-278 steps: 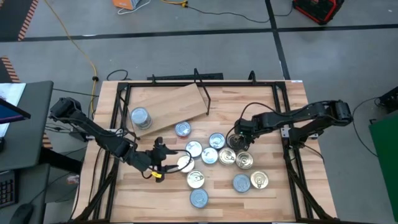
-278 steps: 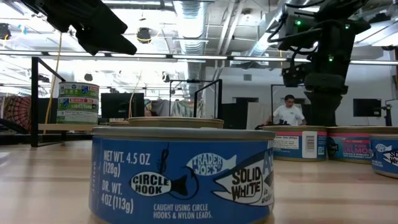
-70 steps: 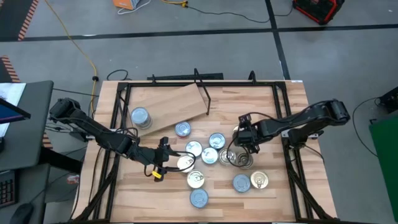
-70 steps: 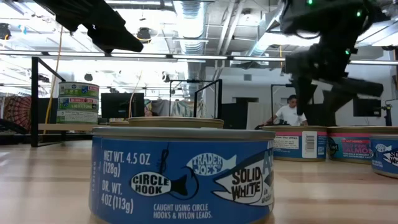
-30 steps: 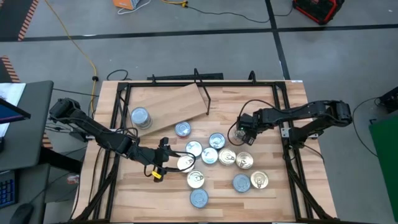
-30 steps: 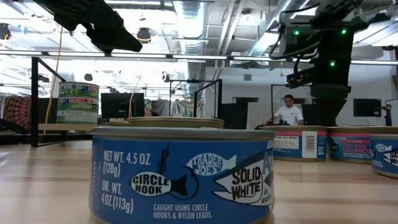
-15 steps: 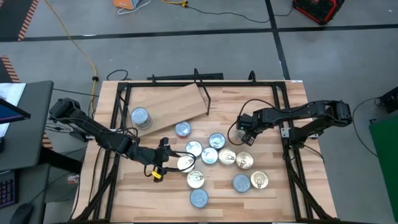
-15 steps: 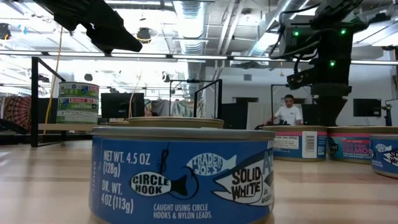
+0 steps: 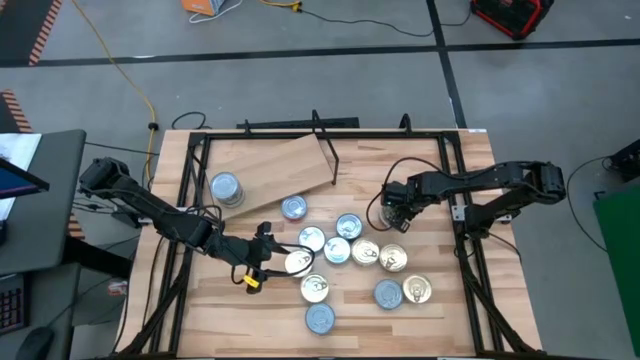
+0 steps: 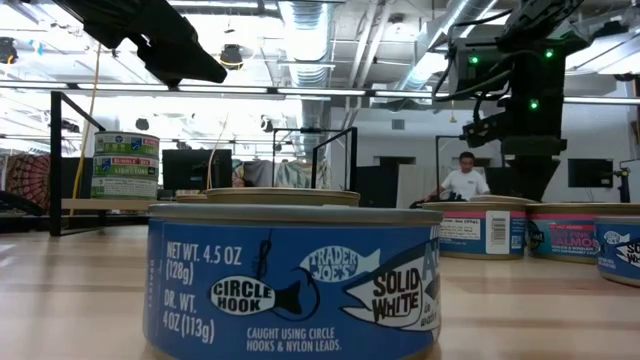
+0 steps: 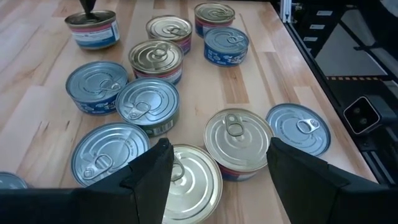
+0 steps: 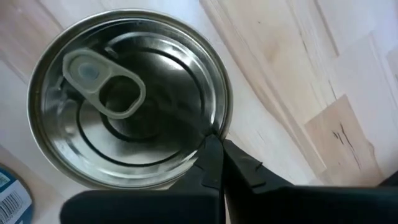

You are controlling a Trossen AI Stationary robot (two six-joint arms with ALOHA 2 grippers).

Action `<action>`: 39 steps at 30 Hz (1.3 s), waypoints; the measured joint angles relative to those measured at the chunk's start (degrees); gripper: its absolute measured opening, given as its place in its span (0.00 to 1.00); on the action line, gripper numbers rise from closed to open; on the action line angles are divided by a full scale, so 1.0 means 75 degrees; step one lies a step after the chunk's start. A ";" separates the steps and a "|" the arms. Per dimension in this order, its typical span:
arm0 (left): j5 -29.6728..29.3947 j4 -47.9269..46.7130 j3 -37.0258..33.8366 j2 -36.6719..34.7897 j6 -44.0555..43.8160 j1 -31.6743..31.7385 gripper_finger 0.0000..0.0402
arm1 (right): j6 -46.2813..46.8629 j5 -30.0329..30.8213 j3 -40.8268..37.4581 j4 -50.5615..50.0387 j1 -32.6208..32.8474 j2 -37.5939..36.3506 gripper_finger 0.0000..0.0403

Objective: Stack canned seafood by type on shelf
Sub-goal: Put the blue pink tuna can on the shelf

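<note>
Right gripper [image 9: 385, 208] closed, fingertips over silver-lidded tin [image 12: 127, 96], right of centre in high view | left gripper [image 9: 268, 255] open, low left of centre, beside tin cluster [image 9: 345, 255] | two stacked tins [image 9: 226, 189] at shelf [image 9: 272, 164], upper left.

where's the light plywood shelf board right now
In the high view the light plywood shelf board lies tilted at the table's far left-centre, with a silver-lidded round tin on its near-left corner.

Right gripper [image 9: 384, 209] fingers closed; left gripper [image 9: 262, 262] spread.
</note>
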 joint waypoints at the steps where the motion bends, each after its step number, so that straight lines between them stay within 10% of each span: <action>1: 0.0001 0.0000 0.0000 0.0000 -0.0016 0.0000 0.61 | 0.0000 0.0000 0.0000 -0.0003 0.0000 0.0000 0.07; 39: 0.0345 -0.0003 0.0000 0.0000 -0.0257 0.0000 0.61 | -0.0546 0.0028 0.0014 0.0376 -0.0819 0.0844 0.05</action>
